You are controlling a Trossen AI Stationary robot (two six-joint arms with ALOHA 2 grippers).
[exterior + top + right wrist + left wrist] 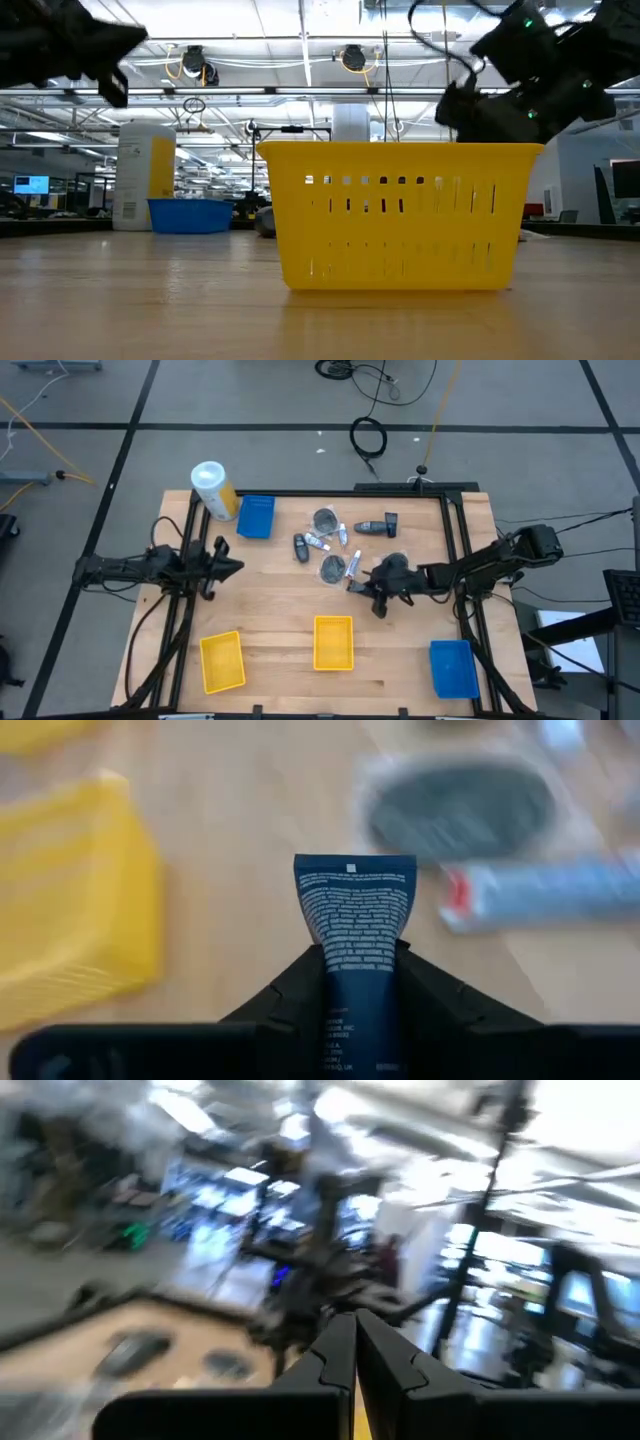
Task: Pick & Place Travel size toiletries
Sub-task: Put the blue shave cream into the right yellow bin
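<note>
Pale wooden planks form the table (280,630), on which slotted plastic trays are set: a yellow tray (333,642) near the front edge, a blue tray (256,516) toward the back. Near mid-table, the right gripper (358,982) is seen clamped on a dark blue tube (356,935), flat-crimped and finely printed. Grasping is judged done; lifting and carrying to a tray would follow. Remaining toiletries (330,545) lie toward the back. By the left edge, the left gripper (355,1365) is held shut, empty.

Your view: matt dark-blue plastic tube (355,935), slotted glossy yellow plastic tray (400,215), smooth pale wood table (280,610).
</note>
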